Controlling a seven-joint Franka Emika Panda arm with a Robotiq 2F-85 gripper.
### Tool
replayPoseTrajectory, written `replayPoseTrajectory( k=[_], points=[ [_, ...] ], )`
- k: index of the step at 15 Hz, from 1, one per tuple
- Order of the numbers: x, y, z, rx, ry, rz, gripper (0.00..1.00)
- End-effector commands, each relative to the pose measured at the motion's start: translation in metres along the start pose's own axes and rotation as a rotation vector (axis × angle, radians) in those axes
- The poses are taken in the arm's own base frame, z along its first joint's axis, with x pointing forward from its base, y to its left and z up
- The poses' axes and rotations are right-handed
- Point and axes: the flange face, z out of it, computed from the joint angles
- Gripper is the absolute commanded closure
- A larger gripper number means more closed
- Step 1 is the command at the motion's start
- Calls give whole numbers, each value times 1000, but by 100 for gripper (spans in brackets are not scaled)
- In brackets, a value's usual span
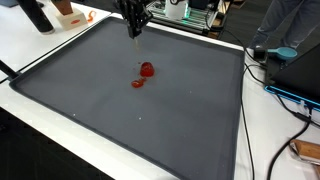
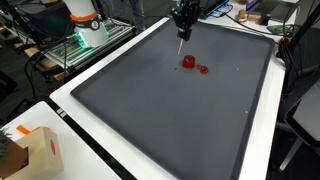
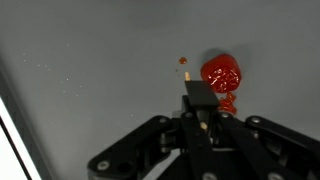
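My gripper (image 1: 133, 20) hangs over the far part of a dark grey mat (image 1: 180, 130), as both exterior views show (image 2: 183, 20). It is shut on a thin light stick (image 3: 198, 98) that points down, with a small pale tan tip (image 3: 183, 60) above the mat. A red crumpled lump (image 1: 147, 70) lies on the mat just beyond the tip, with a smaller red piece (image 1: 138, 83) beside it. Both appear in an exterior view (image 2: 188, 62) (image 2: 203, 69) and in the wrist view (image 3: 222, 73). The stick does not touch them.
The mat (image 2: 150, 120) has a raised black rim and lies on a white table (image 1: 40, 50). An orange and white box (image 2: 40, 150) stands at a table corner. Cables and blue gear (image 1: 275, 52) lie beside the mat. A white and orange device (image 2: 85, 20) stands beyond the table.
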Motion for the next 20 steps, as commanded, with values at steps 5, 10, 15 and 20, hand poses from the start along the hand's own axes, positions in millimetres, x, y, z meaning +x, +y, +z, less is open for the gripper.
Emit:
replayPoseTrajectory(
  k=[5, 10, 15, 20],
  points=[
    [0, 0, 0, 0, -1, 0, 97],
    [7, -1, 13, 66, -7, -106, 97],
    [13, 0, 26, 161, 3, -222, 97],
    [15, 3, 38, 202, -27, -291, 97]
  ],
)
